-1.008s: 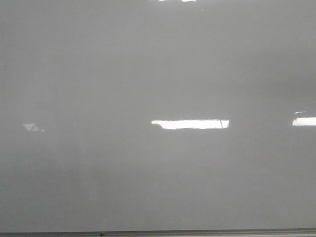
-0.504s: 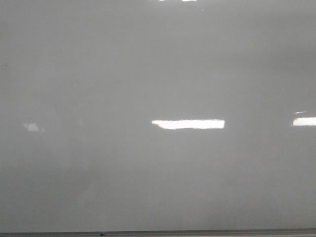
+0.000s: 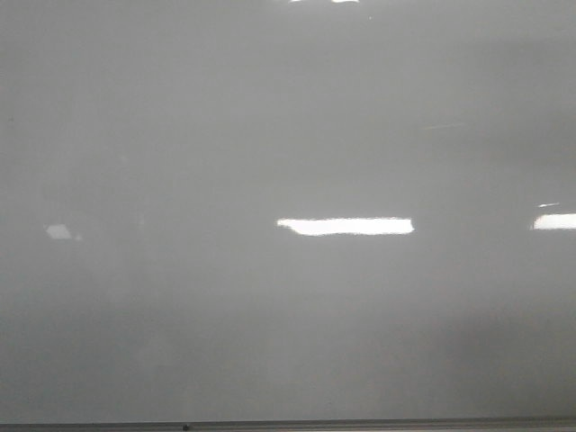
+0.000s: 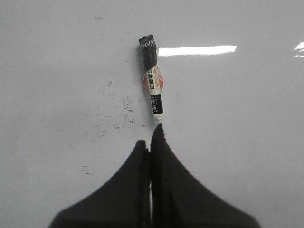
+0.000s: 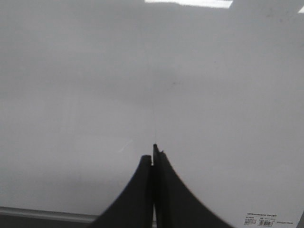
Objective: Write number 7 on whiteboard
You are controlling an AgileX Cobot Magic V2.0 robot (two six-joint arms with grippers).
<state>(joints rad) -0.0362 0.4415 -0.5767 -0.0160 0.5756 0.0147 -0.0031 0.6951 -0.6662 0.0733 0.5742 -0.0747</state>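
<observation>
The whiteboard [image 3: 288,135] fills the front view, glossy grey-white with bright light reflections. No number 7 shows on it in any view. Neither gripper shows in the front view. In the left wrist view my left gripper [image 4: 150,138] is shut and empty over the board [image 4: 247,118]. A marker [image 4: 152,80] with a black cap and a white and red label lies just beyond its fingertips. I cannot tell whether it touches them. In the right wrist view my right gripper [image 5: 152,155] is shut and empty over bare board [image 5: 213,95].
The board's thin metal bottom edge [image 3: 288,425] runs along the bottom of the front view and shows in the right wrist view [image 5: 42,213]. Small dark smudges [image 4: 118,107] dot the board beside the marker. A small printed label [image 5: 260,220] sits near the board's edge.
Only the light reflections on the board have shifted slightly. A thin dark line at the right end of the middle reflection is gone.
</observation>
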